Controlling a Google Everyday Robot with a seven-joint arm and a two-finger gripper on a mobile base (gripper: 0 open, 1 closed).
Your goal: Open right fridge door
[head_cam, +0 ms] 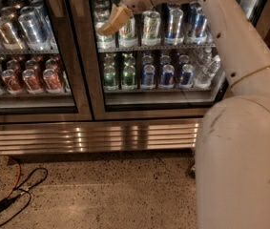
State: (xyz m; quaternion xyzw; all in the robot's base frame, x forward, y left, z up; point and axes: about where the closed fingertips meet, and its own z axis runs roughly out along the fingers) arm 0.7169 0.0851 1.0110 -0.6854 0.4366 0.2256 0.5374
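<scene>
Camera view: the right fridge door [158, 56] fills the upper middle of the frame, shut flush beside the left door [29, 56]. The hand [114, 20] sits at upper centre in front of the glass, near the door's left frame. It is spread wide; whether it is touching the pane cannot be told. The white arm [239, 151] crowds the right side, and the floor [101, 190] lies open at lower left.

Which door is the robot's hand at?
The right door, fronting green and blue cans; the gripper hangs at its upper left. The left door has red cans.
</scene>
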